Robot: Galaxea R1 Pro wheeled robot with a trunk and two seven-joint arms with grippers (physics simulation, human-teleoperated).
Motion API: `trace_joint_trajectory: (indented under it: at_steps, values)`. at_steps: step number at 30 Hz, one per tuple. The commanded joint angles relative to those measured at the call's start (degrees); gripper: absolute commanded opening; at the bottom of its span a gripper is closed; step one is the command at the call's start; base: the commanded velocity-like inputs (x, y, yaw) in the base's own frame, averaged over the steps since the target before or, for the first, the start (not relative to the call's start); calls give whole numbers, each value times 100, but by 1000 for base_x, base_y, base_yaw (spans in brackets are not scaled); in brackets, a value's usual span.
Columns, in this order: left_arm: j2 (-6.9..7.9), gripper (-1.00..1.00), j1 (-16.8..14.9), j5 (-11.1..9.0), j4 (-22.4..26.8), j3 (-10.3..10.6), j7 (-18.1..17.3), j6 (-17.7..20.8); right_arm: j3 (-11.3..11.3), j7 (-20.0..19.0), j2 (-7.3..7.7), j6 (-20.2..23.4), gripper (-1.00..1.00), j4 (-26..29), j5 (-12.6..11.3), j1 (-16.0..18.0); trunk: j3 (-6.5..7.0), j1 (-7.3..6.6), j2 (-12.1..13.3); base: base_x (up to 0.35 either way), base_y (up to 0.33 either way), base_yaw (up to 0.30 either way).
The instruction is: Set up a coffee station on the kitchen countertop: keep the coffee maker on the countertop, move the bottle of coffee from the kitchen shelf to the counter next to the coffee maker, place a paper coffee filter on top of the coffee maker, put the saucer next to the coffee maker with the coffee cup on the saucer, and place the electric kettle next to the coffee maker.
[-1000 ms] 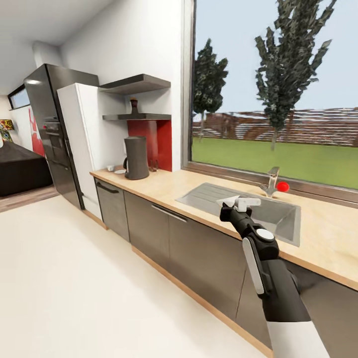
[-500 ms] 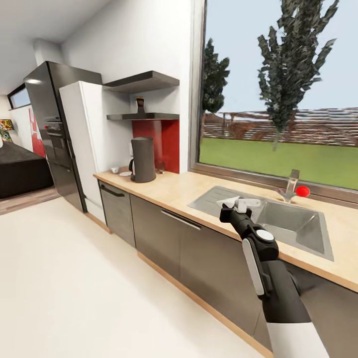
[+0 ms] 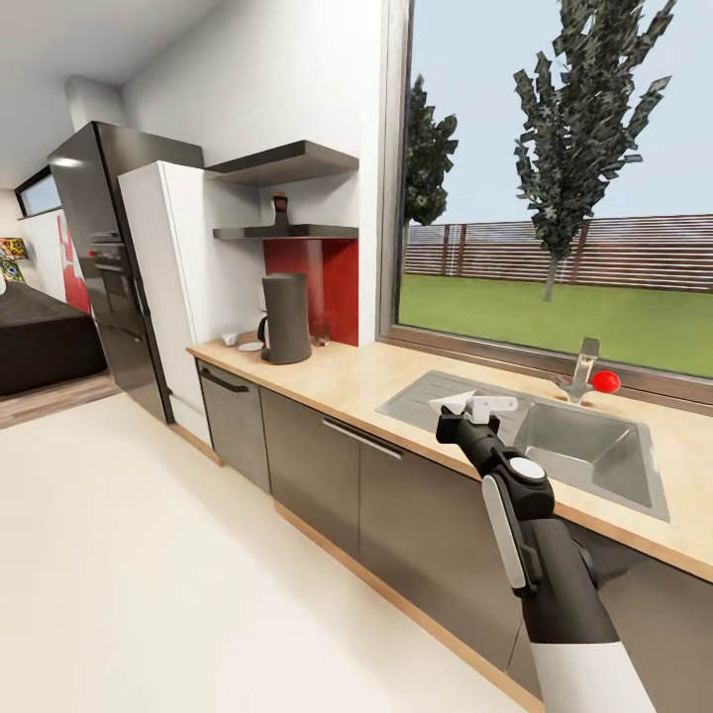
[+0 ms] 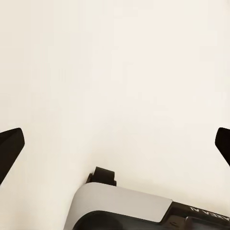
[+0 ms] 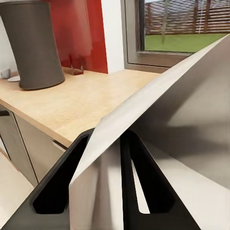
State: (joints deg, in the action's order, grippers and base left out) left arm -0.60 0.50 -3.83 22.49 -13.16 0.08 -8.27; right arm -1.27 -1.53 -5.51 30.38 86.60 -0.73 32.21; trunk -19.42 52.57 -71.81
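At the far left of the head view we see a black fridge [image 3: 99,267] with a white cabinet [image 3: 173,287] beside it. Next comes the kitchen shelf [image 3: 285,233], a thin black board on the wall under a thicker black board [image 3: 282,161]; the bottle of coffee [image 3: 280,209] stands on the thin one. Below it, at the left end of the table [image 3: 356,381], stands the coffee maker [image 3: 285,318] in front of a red wall panel [image 3: 322,287]. Just left of the machine lie the saucer [image 3: 250,347] and, a little further left, the coffee cup [image 3: 230,339]; we cannot tell whether cup and plate touch. Further right, the steel sink [image 3: 584,451] is set into the wood, with a tap [image 3: 582,364] and a small red ball [image 3: 605,381] behind it by the window.

Our right claw [image 3: 473,408] is raised in front of the sink's left part, well apart from the coffee maker, and is pinching the paper coffee filter [image 3: 458,402]. In the right wrist view the white paper [image 5: 158,143] sits clamped between the black fingers [image 5: 57,191], with the coffee maker [image 5: 31,45] ahead on the wood.

In the left wrist view the left claw [image 4: 115,146] is spread wide over pale floor [image 4: 115,72], with nothing between its dark fingertips [image 4: 9,148].
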Motion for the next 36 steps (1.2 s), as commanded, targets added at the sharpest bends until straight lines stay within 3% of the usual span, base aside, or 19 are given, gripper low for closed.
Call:
trace_joint_trajectory:
  at_steps: [1,10,23,36]
  values:
    - [-2,100,3,-40,10,-2,1,-5,5,-14,-3,30,-100,6,-15,4,-6,1,-4,0,0,0]
    - [15,100,3,-43,7,-5,-2,-3,1,-7,-3,30,-100,6,-15,1,-6,1,-4,0,0,20]
    - [51,100,3,-48,9,-11,-8,1,-5,-5,-3,30,-100,6,-15,-4,-6,1,-4,11,0,241]
    - [52,100,3,-48,8,-11,-8,1,-5,-5,-2,30,-100,6,-15,-24,-6,1,-4,275,106,142]
